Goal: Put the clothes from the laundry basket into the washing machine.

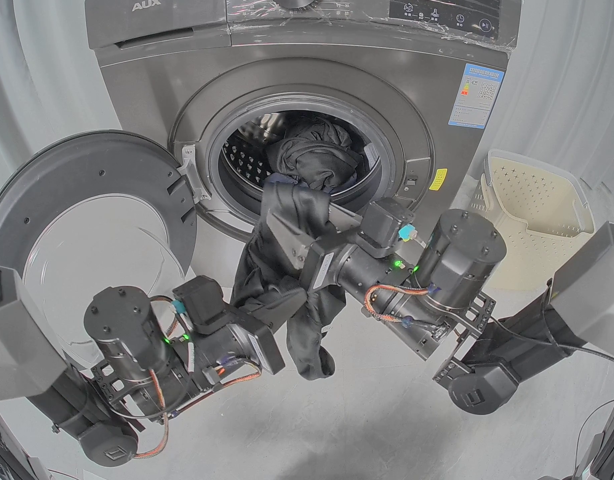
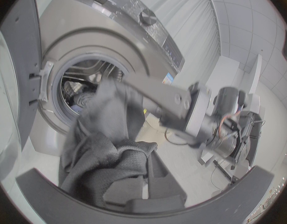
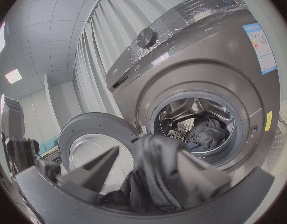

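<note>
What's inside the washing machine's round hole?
A bundle of dark clothes sits in the drum, with something bluish beneath. Another dark garment hangs outside, in front of the opening. The pile hides the drum's bottom and whatever lies underneath.

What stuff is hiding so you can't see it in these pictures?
Laundry basket: head view, the right arm covers its near part, so leftover clothes cannot be ruled out.
Drum back: right wrist view, the clothes pile blocks it.
Control panel symbols: head view, too small.
</note>
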You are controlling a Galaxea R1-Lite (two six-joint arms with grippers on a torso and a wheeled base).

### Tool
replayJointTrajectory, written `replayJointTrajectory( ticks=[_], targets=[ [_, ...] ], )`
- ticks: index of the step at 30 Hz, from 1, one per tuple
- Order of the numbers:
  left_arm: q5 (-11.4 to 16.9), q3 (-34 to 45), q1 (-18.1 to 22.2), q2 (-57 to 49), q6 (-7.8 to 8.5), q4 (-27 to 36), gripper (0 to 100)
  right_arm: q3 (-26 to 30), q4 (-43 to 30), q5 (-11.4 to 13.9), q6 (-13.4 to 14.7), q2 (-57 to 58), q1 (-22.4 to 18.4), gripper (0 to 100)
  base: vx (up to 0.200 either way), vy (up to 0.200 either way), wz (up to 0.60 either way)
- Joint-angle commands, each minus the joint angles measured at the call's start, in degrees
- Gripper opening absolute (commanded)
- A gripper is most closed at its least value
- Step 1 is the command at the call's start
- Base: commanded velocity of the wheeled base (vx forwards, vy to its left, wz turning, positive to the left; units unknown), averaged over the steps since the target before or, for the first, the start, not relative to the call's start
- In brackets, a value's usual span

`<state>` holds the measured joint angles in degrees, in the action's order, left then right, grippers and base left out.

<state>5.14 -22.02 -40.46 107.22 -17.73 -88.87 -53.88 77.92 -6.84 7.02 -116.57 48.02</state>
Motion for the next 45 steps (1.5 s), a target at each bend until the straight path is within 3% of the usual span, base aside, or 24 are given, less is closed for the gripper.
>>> replayJointTrajectory(
  ticks=[1,11,18,24,29,37,43,45],
  targets=[
    [0.1,-0.3,2.1,-4.6,0.06,0.0,0,3.1,-0.4,-0.1,0.0,1.4,-1.4,100,0.0,0.0,0.0],
    [-0.6,-6.3,7.5,-3.2,-0.64,0.1,0,11.3,-1.5,0.3,-0.1,6.0,-4.0,100,0.0,0.0,0.0],
    [-0.7,-7.3,7.5,-3.8,-0.73,0.0,0,17.1,-1.2,0.8,-0.1,4.8,-5.0,100,0.0,0.0,0.0],
    [-1.5,-9.1,7.4,-3.5,-0.47,0.0,0,18.6,-1.2,1.0,-0.3,2.4,-3.8,100,0.0,0.0,0.0],
    [-5.5,-12.0,7.5,-2.7,-0.47,0.0,0,18.6,-0.3,2.4,-0.4,0.4,-0.6,100,0.0,0.0,0.0],
    [-5.8,-12.7,7.5,-2.4,-0.56,0.1,0,17.3,2.8,5.9,-0.3,-2.9,4.9,100,0.0,0.0,0.0],
    [-5.8,-12.6,7.5,-2.5,-0.56,0.0,0,11.3,2.8,6.8,0.4,-6.3,5.6,100,0.0,0.0,0.0],
    [-5.8,-12.7,7.5,-2.5,-0.56,0.0,0,8.3,1.8,7.3,3.3,-6.9,5.6,100,0.0,0.0,0.0]
  ],
)
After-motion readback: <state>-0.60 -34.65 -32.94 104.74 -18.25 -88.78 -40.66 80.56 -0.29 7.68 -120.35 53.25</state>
